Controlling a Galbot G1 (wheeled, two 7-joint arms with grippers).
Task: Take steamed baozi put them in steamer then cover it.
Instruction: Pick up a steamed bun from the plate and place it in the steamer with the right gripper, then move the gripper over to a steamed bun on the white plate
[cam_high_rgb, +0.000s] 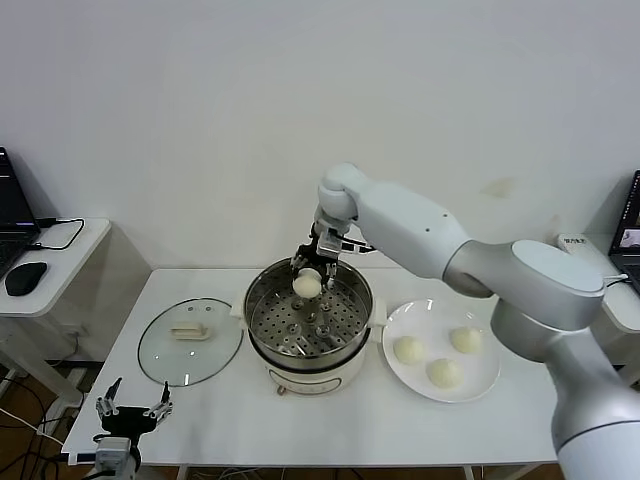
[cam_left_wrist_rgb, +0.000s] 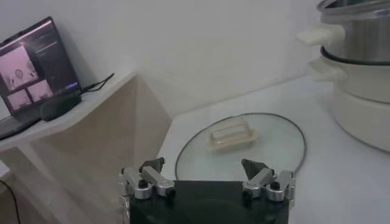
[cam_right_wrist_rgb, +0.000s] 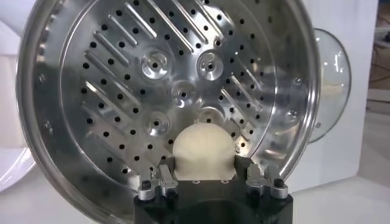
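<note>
A: Item, baozi (cam_high_rgb: 307, 285): where was it logged?

B: It was held above the far side of the steamer (cam_high_rgb: 262, 300) tray, clamped in the right gripper (cam_high_rgb: 318, 262). It was noted as round, smooth, cream-white.

A: Progress?

B: No bun was seen on the tray. Three buns (cam_high_rgb: 440, 357) were counted on the plate (cam_high_rgb: 482, 385), right of the steamer. The cover (cam_high_rgb: 190, 341) was recorded flat on the table, left of the steamer. All four placings and the covering were judged outstanding.

A: Left gripper (cam_high_rgb: 133, 409)?

B: Parked beyond the cover from the steamer, jaws spread apart, nothing held.

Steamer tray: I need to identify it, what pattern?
Shiny steel steamer tray: round holes, raised ribs; right wrist view shows best.
</note>
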